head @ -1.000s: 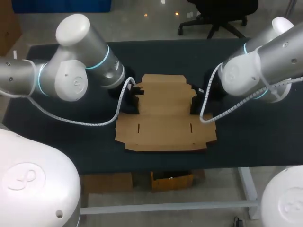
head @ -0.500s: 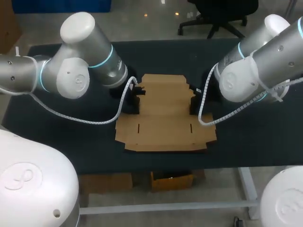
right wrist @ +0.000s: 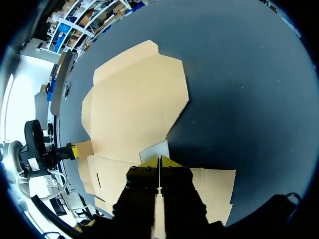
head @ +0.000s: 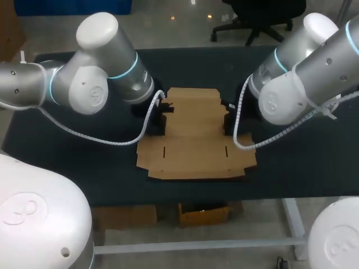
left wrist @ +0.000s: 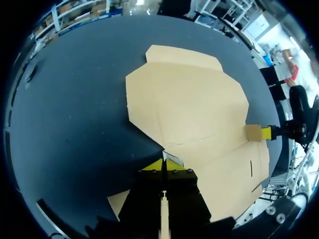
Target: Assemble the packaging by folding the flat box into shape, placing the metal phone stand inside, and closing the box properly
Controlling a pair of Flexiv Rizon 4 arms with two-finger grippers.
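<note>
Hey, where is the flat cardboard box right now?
In the head view the flat box lies centred between the left gripper at its left edge and the right gripper at its right edge.

Camera layout, for anyone curious: the head cam sits high up behind the robot and tilts down, so it takes in the whole dark matte table top (head: 84,168) from fairly far off. Each wrist cam rides right behind its own gripper, low and close, facing inward across the flat tan cardboard box blank (head: 193,140). The left gripper (left wrist: 164,163) cam looks toward the right side, the right gripper (right wrist: 158,160) cam toward the left, and each catches the other across the cardboard. All three views share that blank.
</note>
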